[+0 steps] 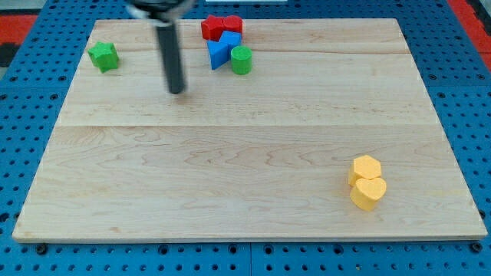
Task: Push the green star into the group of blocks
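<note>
The green star (103, 56) lies alone near the top left corner of the wooden board (245, 169). A group of blocks sits at the top centre: red blocks (221, 27), two blue blocks (222, 49) and a green cylinder (242, 59), all touching or nearly so. My tip (178, 90) moves low over the board between the star and the group, to the right of and below the star, and left of and below the blue blocks. It touches no block.
A yellow hexagon (366, 166) and a yellow heart (369, 192) sit together at the lower right. The board lies on a blue perforated table (31, 115).
</note>
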Motion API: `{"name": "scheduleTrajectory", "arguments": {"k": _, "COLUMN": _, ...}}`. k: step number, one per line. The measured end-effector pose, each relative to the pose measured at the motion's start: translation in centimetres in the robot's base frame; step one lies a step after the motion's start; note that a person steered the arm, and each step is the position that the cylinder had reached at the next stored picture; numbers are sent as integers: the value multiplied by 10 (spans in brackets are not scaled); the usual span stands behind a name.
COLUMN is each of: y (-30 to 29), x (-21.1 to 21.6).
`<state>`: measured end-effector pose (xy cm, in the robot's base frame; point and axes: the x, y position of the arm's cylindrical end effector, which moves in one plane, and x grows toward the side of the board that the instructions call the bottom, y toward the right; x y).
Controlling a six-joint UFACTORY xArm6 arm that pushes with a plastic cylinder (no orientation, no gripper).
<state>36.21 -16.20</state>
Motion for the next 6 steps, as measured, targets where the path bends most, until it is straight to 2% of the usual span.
{"name": "scheduleTrajectory", "arguments": {"k": 1, "y": -109, "x": -20}}
{"name": "scheduleTrajectory", "arguments": {"k": 2, "y": -141, "x": -45}}
{"name": "scheduleTrajectory", "arguments": {"k": 3, "y": -91, "x": -67}}
{"name": "scheduleTrajectory", "arguments": {"k": 4, "y": -4, "x": -67}}
{"name": "scheduleTrajectory", "arguments": {"k": 5, "y": -26, "x": -72}}
{"name": "scheduleTrajectory", "arguments": {"k": 6, "y": -21, "x": -80}}
